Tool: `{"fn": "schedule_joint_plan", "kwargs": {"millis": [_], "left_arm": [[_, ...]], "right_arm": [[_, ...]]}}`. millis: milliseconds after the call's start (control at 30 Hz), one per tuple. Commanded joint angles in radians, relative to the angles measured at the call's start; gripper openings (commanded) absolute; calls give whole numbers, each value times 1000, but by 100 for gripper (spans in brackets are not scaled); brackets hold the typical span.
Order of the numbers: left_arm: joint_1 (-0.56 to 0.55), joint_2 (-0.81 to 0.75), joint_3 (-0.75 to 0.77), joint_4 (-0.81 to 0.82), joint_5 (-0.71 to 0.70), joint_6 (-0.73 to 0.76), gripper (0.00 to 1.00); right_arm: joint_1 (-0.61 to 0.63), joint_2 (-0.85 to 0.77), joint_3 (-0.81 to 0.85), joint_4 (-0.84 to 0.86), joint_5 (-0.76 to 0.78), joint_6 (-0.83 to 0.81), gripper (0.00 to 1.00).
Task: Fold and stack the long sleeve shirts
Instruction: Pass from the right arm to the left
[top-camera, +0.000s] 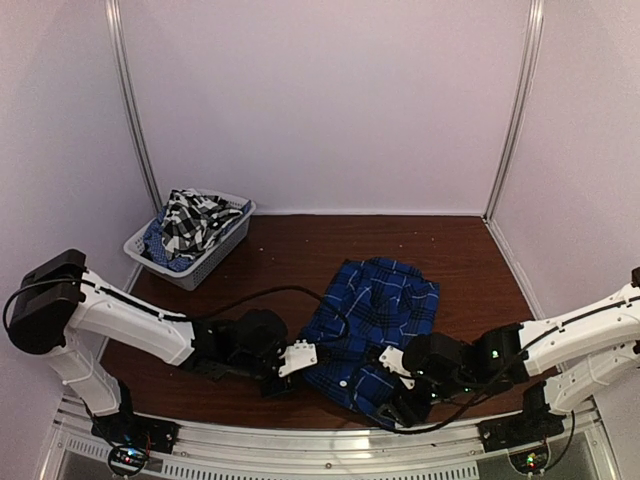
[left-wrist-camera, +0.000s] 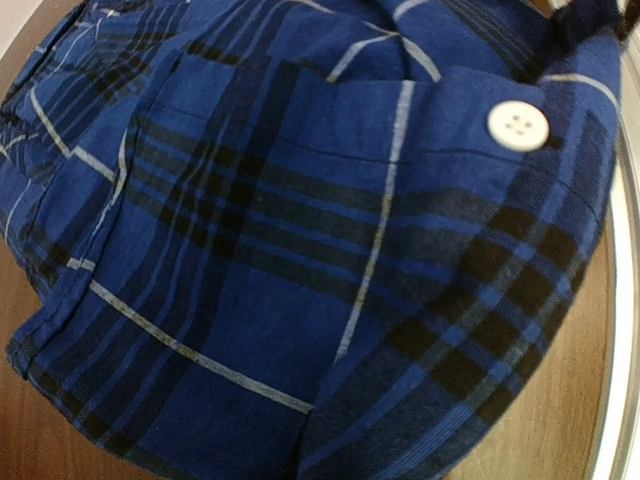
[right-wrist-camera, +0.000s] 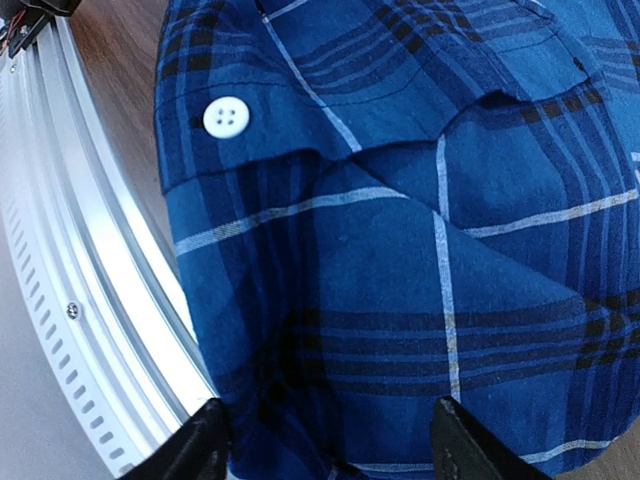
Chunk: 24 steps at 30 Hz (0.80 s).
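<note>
My left gripper clamps the blue shirt at its near-left edge; my right gripper stands open astride the near-right edge.

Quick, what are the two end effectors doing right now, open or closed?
Left end effector: closed, apparently pinching the blue shirt at its edge.
Right end effector: open, jaws apart around the same shirt.

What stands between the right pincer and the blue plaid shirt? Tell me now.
Nothing visible. The right pincer is already at the blue plaid shirt, with its fingers on either side of the fabric, beside the front rail.
</note>
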Motion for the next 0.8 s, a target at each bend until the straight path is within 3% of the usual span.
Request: {"fn": "schedule_joint_plan", "kwargs": {"millis": [0,300,600,767], "left_arm": [[21,63,57,-108,-70,-185,0],[45,57,10,-81,-54,-356,0],[44,23,-7,-81,-11,-376,0],[45,-12,-9,-81,49,-343,0]], "right_arm": [[7,22,18,13,45,-12,74],[43,19,33,40,49,-26,80],[88,99,68,32,104,-32,79],[109,153,78,4,160,-22,74]]}}
